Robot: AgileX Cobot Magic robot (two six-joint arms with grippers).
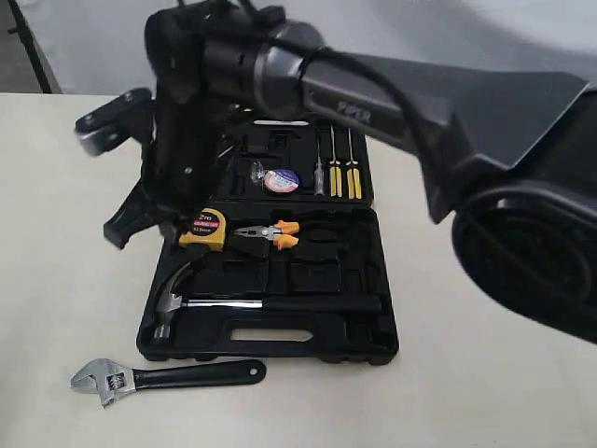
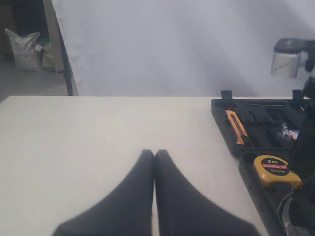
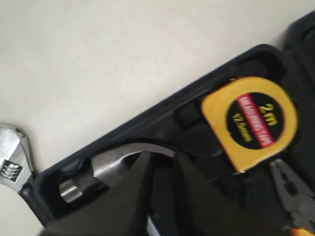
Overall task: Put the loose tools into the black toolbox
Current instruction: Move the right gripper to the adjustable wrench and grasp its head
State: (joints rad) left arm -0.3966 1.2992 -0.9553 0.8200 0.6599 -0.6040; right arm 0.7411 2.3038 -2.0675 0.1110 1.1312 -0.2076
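The black toolbox [image 1: 373,271] lies open on the pale table. The claw hammer [image 1: 270,303] rests in its near half, chrome head [image 3: 106,167] to the left. The tape roll [image 1: 281,180] with its blue-red label sits in the far half. The adjustable wrench [image 1: 159,377] lies on the table in front of the box, its silver head [image 3: 12,164] beside the box corner. My right gripper [image 3: 163,160] hangs over the hammer's head end, narrowly open, holding nothing. My left gripper [image 2: 155,152] is shut and empty over bare table left of the box, outside the exterior view.
A yellow tape measure [image 1: 204,229] and orange-handled pliers [image 1: 270,233] sit in the box's middle. Yellow-handled screwdrivers [image 1: 343,168] and an orange knife [image 2: 237,129] fill the far half. The right arm [image 1: 373,103] spans the box from the right.
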